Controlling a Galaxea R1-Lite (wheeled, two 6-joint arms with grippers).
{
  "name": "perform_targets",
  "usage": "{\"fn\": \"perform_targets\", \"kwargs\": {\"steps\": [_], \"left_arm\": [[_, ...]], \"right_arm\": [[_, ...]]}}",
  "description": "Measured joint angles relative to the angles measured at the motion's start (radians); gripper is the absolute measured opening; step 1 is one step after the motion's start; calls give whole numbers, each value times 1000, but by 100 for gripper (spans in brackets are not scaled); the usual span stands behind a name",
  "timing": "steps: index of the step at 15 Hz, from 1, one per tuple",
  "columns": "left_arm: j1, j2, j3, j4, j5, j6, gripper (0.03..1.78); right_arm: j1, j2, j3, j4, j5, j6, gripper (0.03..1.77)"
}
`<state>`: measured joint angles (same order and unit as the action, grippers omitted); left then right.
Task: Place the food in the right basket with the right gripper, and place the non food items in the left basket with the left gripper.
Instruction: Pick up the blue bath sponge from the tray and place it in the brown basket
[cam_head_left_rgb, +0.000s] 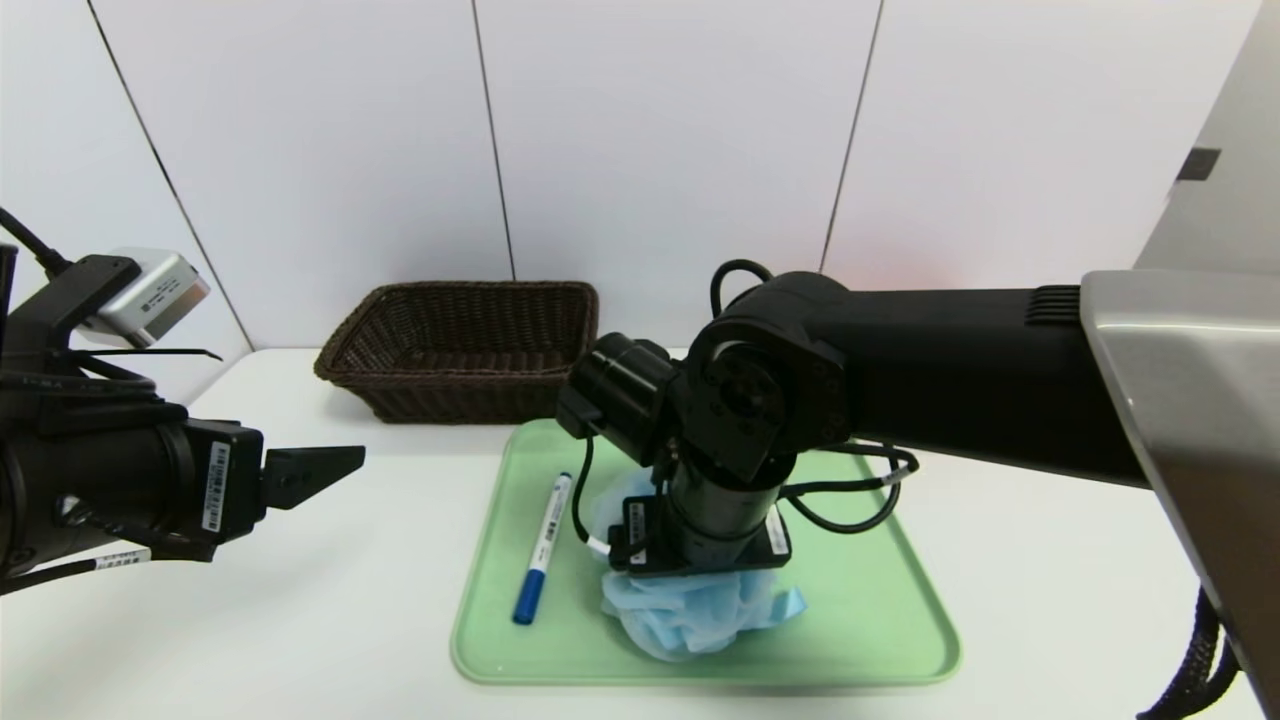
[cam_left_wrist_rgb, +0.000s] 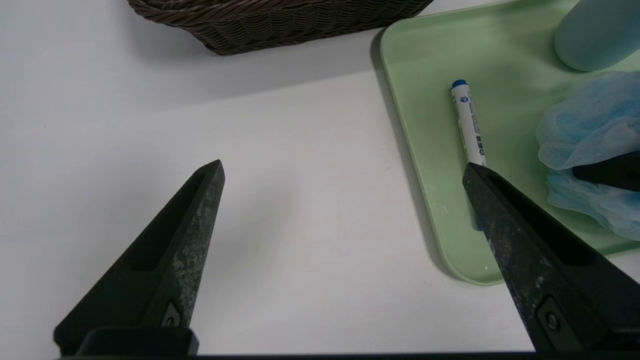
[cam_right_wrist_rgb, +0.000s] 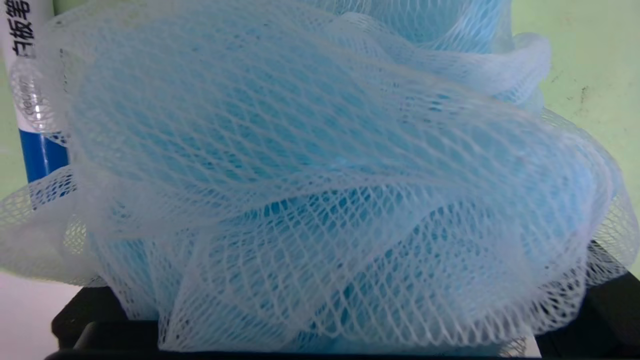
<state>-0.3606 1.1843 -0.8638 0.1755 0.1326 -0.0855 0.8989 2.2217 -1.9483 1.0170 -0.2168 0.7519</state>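
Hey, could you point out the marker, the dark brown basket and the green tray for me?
Marker (cam_head_left_rgb: 546, 535): head view, on its white barrel.
Basket (cam_head_left_rgb: 480, 398): head view, on its front wall.
Tray (cam_head_left_rgb: 850, 630): head view, on its bare surface.

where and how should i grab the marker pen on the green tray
Best gripped around the middle of the marker pen, probably from straight above, fingers across its width: it is slim and lies flat, with bare tray on both sides before the bath puff.
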Motion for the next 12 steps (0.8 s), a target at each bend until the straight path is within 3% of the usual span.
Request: {"fn": "perform_targets", "kwargs": {"steps": [8, 12], "left_arm": [[0, 0, 0, 0, 0, 0, 169], [0, -3, 4, 1, 0, 0, 169]], "right_arm": [[4, 11, 2, -16, -10, -1, 171], [7, 10, 2, -18, -10, -1, 109]]}}
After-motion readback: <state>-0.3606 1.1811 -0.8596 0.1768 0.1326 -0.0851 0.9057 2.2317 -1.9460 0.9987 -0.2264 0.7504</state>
